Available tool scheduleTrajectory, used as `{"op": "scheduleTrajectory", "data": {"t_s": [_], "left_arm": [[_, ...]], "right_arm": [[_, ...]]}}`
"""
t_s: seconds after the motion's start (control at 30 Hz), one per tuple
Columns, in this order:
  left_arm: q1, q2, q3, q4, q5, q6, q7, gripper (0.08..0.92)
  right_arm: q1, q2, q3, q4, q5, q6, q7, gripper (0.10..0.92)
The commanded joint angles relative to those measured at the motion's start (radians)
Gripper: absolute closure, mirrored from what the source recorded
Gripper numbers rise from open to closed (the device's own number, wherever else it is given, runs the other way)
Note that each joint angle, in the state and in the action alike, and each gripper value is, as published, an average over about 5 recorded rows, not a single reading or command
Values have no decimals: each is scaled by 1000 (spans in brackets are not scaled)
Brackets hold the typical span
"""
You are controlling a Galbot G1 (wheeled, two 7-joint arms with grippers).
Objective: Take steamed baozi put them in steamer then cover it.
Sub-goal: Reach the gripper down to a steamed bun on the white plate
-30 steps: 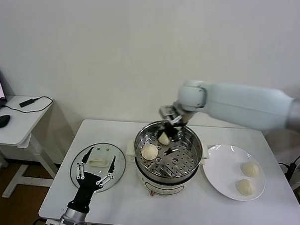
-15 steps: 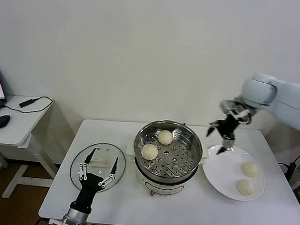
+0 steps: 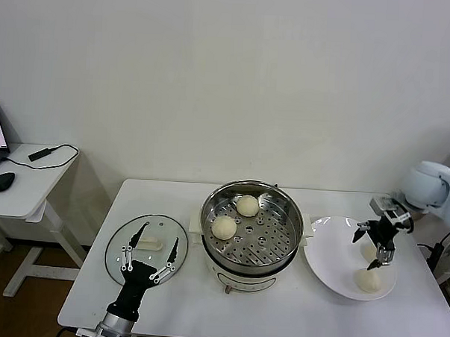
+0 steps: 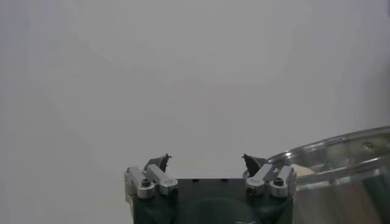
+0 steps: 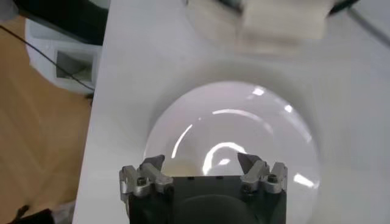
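The steamed baozi (image 3: 225, 227) are split between two places: two sit on the perforated tray inside the steamer (image 3: 281, 249), and on the white plate (image 3: 329, 257) just beside the steamer, on the side away from the glass lid (image 3: 118, 253), we see one bun clearly, with a second largely hidden behind the right gripper (image 3: 375, 241). We have that gripper released, fingers spread, hovering over the plate's outer half, above the buns. To do this pick well, we judge we should centre the spread fingers over one bun, come straight down so the tips straddle its widest part, and close gently, since soft dough will likely dent or slip under a hard squeeze. We should keep the tips just clear of the glossy plate so it is not nudged towards the desk (image 3: 278, 320) edge. The free space on the tray lies away from the two buns already there, so we aim there next. Our left gripper (image 3: 148, 250) waits with fingers apart over the lid, ready for covering.
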Motion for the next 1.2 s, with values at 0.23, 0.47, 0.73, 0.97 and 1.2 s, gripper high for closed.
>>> {"op": "scheduleTrajectory", "data": {"t_s": [0.23,0.47,0.73,0.97,1.2], "left_arm": [[7,-4,-10,16,3,-6,0,177],[9,-7,-11,16,3,-8,0,177],[12,-6,-14,19,4,-12,0,177],[11,-7,-16,20,4,-13,0,177],[10,-8,-16,23,4,-12,-1,177]], "right_arm": [[-225,30,142,-123,-80,1,31,203],[-243,41,152,-145,-92,3,29,203],[-257,52,158,-157,-100,3,28,203],[-268,58,167,-164,-112,4,20,204],[-273,58,170,-166,-118,4,12,243]]}}
